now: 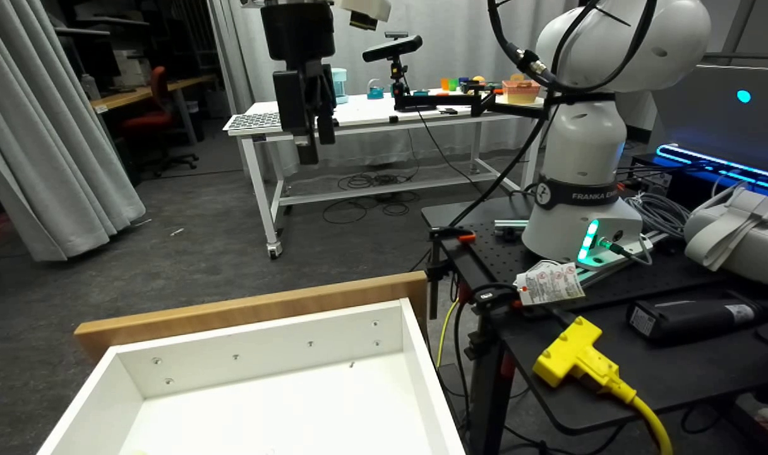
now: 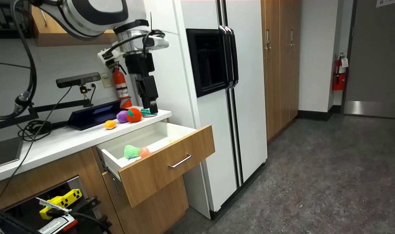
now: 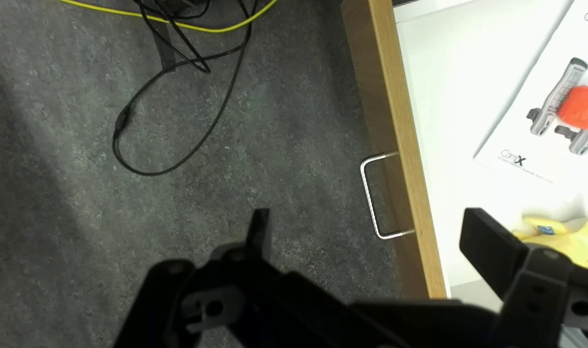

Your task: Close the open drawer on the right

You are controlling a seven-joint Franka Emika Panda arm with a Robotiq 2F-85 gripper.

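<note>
The drawer is pulled out, with a wood front and white inside. It shows in both exterior views and in the wrist view. Its silver handle is on the outer face and also shows in the wrist view. My gripper is open and empty, its fingers wide apart. In the wrist view the drawer's front edge lies below and between the fingers. In both exterior views the gripper hangs above the drawer, touching nothing.
The drawer holds a green item, a red item, a yellow item and a printed sheet. A white counter with toys is above it. A white refrigerator stands beside it. A black cart carries a yellow power block.
</note>
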